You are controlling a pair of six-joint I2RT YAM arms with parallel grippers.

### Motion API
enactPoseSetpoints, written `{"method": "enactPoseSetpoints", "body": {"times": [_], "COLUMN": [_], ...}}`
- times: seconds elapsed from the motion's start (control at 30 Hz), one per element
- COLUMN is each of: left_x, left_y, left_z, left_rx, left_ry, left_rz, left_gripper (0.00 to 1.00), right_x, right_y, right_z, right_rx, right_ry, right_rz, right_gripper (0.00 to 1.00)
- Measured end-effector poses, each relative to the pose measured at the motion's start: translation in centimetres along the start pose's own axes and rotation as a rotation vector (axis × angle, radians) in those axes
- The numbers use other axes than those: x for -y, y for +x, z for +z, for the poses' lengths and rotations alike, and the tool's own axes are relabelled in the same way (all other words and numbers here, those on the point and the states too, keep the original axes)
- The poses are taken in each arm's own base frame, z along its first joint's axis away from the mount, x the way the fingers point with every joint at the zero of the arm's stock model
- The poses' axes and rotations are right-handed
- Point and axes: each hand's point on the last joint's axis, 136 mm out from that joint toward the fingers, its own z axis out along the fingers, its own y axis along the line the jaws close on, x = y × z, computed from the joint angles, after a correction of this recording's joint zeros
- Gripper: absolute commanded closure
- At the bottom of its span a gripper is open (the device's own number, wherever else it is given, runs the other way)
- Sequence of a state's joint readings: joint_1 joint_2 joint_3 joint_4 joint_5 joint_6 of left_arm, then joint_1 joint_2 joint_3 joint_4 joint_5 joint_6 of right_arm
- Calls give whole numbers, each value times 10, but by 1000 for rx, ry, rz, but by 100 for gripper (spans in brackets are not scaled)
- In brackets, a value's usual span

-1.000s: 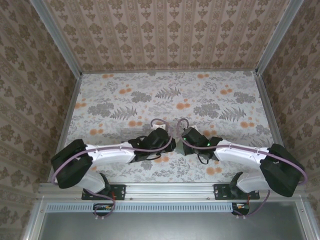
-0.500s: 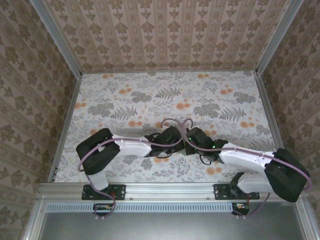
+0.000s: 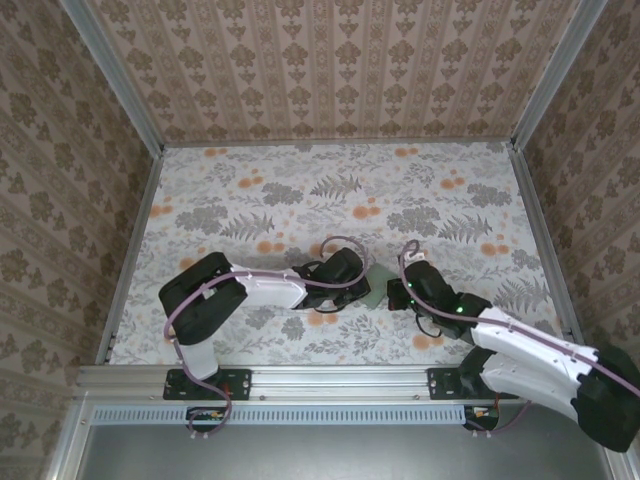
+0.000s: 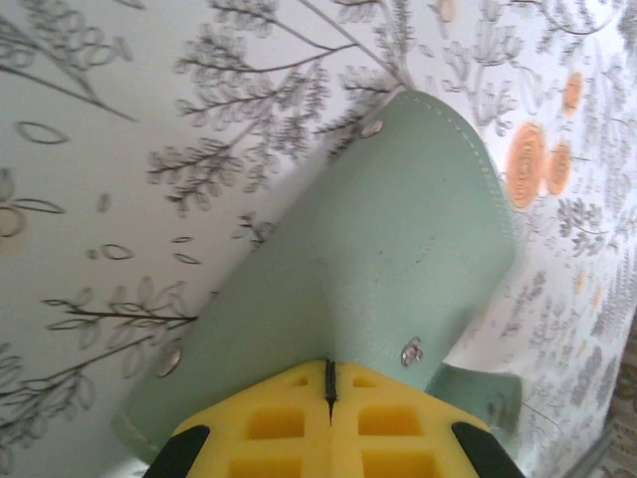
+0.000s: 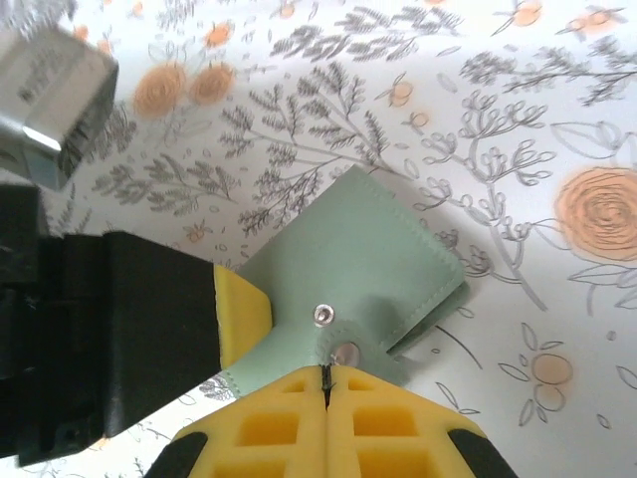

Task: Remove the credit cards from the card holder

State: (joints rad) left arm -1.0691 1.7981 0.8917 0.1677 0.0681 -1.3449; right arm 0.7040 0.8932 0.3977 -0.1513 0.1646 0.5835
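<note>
at the right gripper (image 5: 326, 376): clamped fully shut on the near snap flap of the card holder (image 5: 368, 249). at the left gripper (image 4: 328, 370): likewise pinched shut on its near edge. beyond the fingertips, stretching over the floral table (image 3: 300, 190).

Sage-green card holder (image 5: 368, 259) on floral tabletop (image 5: 518, 119), snap flap pinched between the right jaws' yellow pads (image 5: 269, 428).

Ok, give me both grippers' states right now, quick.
Left gripper: closed, pinching one edge of the card holder.
Right gripper: closed, pinching the same card holder at its snap end.
</note>
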Motion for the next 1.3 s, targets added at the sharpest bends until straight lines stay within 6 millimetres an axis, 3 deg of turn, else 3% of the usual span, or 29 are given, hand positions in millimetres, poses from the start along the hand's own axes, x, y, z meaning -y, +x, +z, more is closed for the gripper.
{"method": "enactPoseSetpoints", "body": {"times": [0.1, 0.13, 0.2, 0.33, 0.43, 0.5, 0.6, 0.87, 1.03, 1.3], "left_x": [1, 0, -2, 2, 18, 29, 33, 3, -17, -53], "left_y": [-2, -2, -6, -17, -27, -33, -38, -47, -46, -49], "left_z": [-1, -2, -9, -30, -49, -56, -59, -57, -56, -65], "left_rx": [5, 9, 27, 79, 126, 149, 170, 178, 174, 188], "left_ry": [0, -4, -22, -40, -22, -6, -4, -83, -142, -236], "left_rz": [2, 5, 28, 97, 153, 179, 204, 191, 189, 178], "left_gripper": [100, 97, 82, 76, 76, 76, 76, 81, 83, 83], "right_x": [4, 6, 10, 14, 14, 13, 12, -6, -8, 6], "right_y": [-7, -7, -6, -7, -5, -4, 0, 6, 9, 20], "right_z": [-9, -11, -14, -17, -15, -11, 0, 23, 35, 41], "right_rx": [46, 52, 61, 63, 43, 14, -45, -153, -185, -233], "right_ry": [-3, 1, 8, 17, 26, 39, 75, 162, 240, 343], "right_rz": [41, 49, 65, 74, 65, 61, 47, -52, -105, -149], "right_gripper": [100, 100, 100, 98, 61, 48, 46, 38, 41, 48]}}
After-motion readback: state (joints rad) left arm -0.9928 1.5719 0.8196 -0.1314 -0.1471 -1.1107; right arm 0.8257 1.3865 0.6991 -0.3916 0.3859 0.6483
